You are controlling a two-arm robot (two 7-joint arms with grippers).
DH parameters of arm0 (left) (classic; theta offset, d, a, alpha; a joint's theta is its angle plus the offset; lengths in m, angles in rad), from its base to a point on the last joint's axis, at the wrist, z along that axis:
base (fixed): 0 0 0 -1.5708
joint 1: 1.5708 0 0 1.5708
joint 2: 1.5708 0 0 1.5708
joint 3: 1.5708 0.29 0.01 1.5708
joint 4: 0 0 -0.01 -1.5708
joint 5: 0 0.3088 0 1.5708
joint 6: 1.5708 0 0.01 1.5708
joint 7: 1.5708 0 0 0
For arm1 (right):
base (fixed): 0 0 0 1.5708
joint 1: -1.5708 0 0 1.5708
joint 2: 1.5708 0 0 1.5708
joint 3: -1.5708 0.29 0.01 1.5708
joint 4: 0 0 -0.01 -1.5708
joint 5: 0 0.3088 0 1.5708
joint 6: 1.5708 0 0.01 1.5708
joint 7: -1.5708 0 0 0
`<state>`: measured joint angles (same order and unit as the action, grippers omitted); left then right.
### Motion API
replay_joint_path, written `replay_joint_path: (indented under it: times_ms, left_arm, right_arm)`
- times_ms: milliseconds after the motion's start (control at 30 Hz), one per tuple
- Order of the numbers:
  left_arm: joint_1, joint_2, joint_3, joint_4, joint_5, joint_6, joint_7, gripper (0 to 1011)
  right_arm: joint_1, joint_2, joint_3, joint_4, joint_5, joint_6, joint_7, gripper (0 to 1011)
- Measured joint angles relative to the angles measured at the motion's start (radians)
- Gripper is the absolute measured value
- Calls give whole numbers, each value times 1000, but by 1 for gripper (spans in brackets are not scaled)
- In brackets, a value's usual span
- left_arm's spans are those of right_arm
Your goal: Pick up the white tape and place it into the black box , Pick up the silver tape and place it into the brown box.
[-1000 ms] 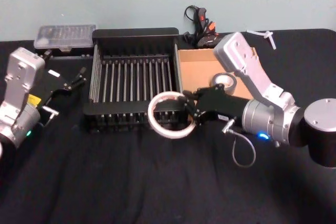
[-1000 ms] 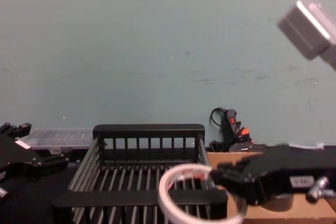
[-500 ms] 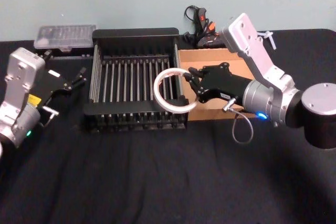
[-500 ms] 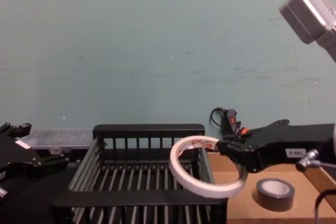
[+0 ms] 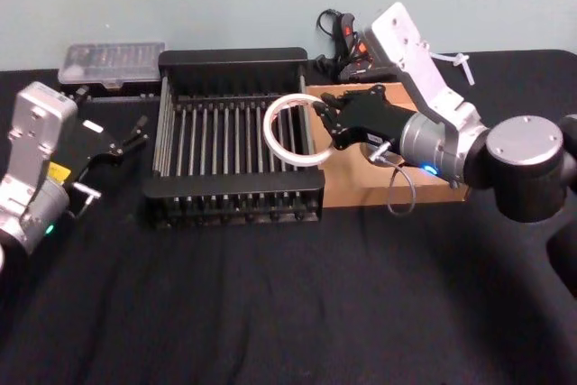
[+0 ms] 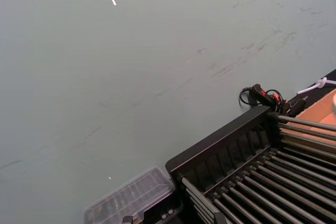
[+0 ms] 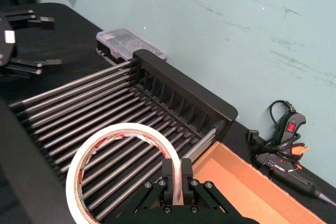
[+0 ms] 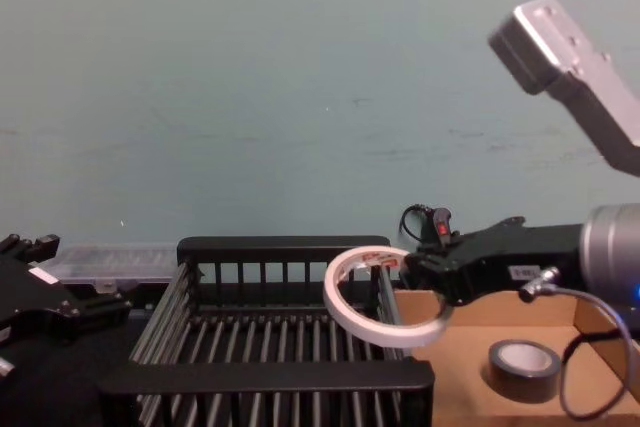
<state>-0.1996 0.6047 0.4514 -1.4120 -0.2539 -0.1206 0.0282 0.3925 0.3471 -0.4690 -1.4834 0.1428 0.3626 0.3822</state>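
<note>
Your right gripper (image 5: 323, 122) is pinched shut on the wide white printed tape roll (image 5: 293, 131), held above the black slatted plastic crate (image 5: 233, 59), near its right rim. Ease further left over the slats, lower, then release.

Both arms had silver-grey boxy link housings with round grey joint caps. Right pincer (image 5: 321, 119) was matte black with visible screws on its finger mounts, a small white label on its side, and a thin grey cable looping beneath. Blue LED lit near its wrist. Left pincer (image 5: 137, 135) was black too; yellow sticker, green LED.
</note>
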Motion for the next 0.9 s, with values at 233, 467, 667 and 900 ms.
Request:
replay_joint_path:
  times_ms: [233,467,667,900]
  left_arm:
    - [0,0,0,0,0,0,0,1001]
    - [0,0,0,0,0,0,0,1001]
    - [0,0,0,0,0,0,0,1001]
    - [0,0,0,0,0,0,0,1002]
  right_arm:
    - [58,-45,-13,95,-26,-21,6,99]
    - [108,-87,-27,179,-47,-48,15,99]
    - [146,-121,-42,241,-65,-70,25,99]
    - [175,-147,-53,295,-80,-89,34,99]
